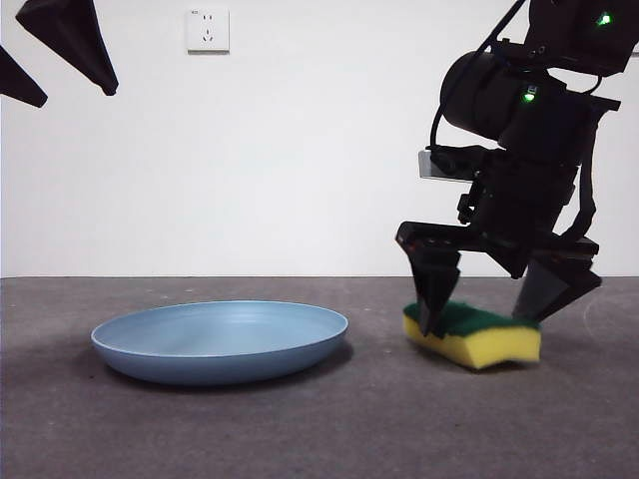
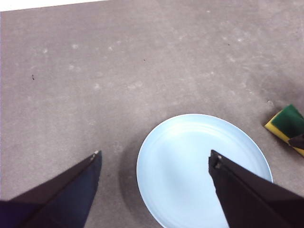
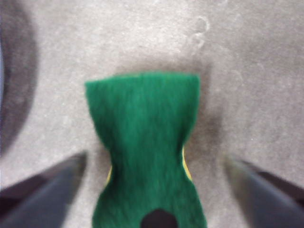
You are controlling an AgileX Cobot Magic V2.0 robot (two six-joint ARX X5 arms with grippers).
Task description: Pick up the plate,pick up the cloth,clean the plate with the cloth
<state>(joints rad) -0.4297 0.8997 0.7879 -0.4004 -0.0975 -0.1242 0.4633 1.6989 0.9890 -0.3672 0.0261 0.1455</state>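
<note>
The light-blue plate (image 1: 220, 339) lies flat on the grey table, left of centre. To its right rests the cloth (image 1: 479, 339), a yellow sponge with a green top. My right gripper (image 1: 484, 319) has come down over the cloth, open, with one jaw on each long side. In the right wrist view the cloth (image 3: 145, 142) lies between the blurred jaws of the right gripper (image 3: 154, 157). My left gripper (image 2: 155, 153) hangs open high above the plate (image 2: 190, 166), holding nothing; the cloth (image 2: 287, 124) shows at the edge of that view. In the front view the left gripper (image 1: 76, 97) appears only as black tips.
A white wall with a power socket (image 1: 207, 30) stands behind the table. Bare grey table surface (image 1: 319, 429) runs in front of the plate and the cloth.
</note>
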